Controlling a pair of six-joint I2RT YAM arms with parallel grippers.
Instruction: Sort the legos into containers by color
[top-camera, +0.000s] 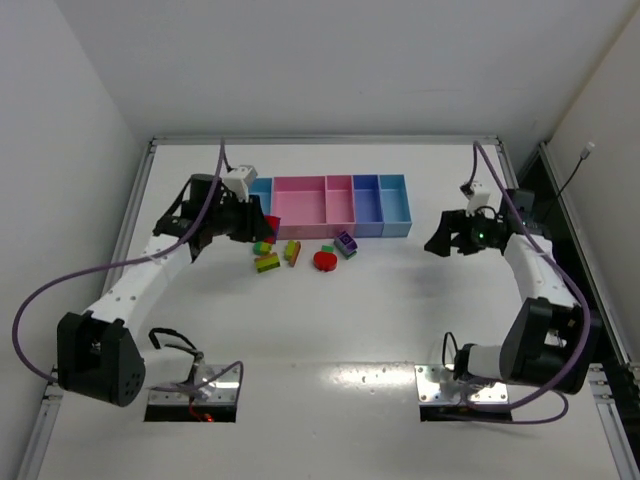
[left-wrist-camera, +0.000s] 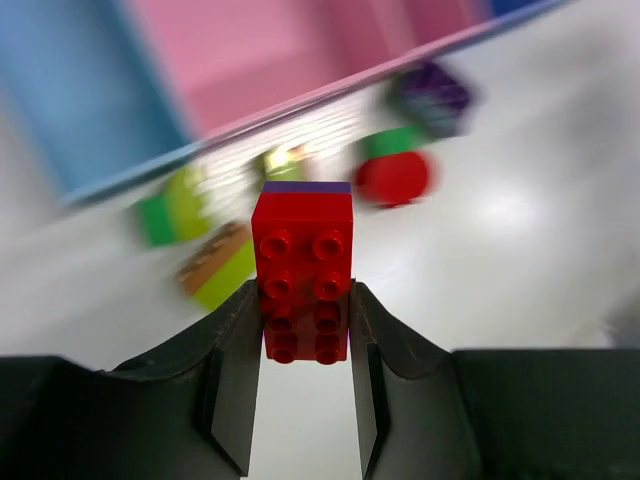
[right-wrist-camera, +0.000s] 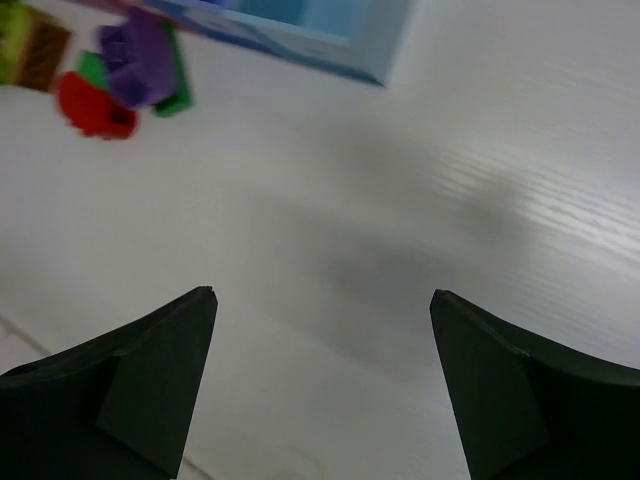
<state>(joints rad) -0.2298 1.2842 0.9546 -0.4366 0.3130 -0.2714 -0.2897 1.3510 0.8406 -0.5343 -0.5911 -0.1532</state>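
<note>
Left wrist view: left jaws closed on a red brick (left-wrist-camera: 302, 270), pinching its near end by the two smooth side walls, with the studded face toward the lens. A thin purple layer caps its far end. From the top external view the brick sits at the left arm's tip, just in front of the light blue tray (top-camera: 262, 187) and left of the wide pink tray (top-camera: 300, 205). It is clear of the tabletop (top-camera: 330, 330). Right jaws are spread wide and empty over bare tabletop, right of the blue tray (top-camera: 396, 205). Main risk as I judge it: the grip covers only the brick's near part, and glossy hard plastic on hard fingers could pivot or slide out if I swing fast. Second risk: the tray walls are thin and low, so a low carry could clip a rim and shove the whole row. The purple cap could also muddle the colour choice. Loose pieces cluster near the tray fronts: a yellow-green brick (top-camera: 267, 262), a rounded red piece (top-camera: 325, 260) and a purple-on-green brick (top-camera: 346, 243). All are small, blocky and easily knocked. The white tabletop is slick and reflective.
</note>
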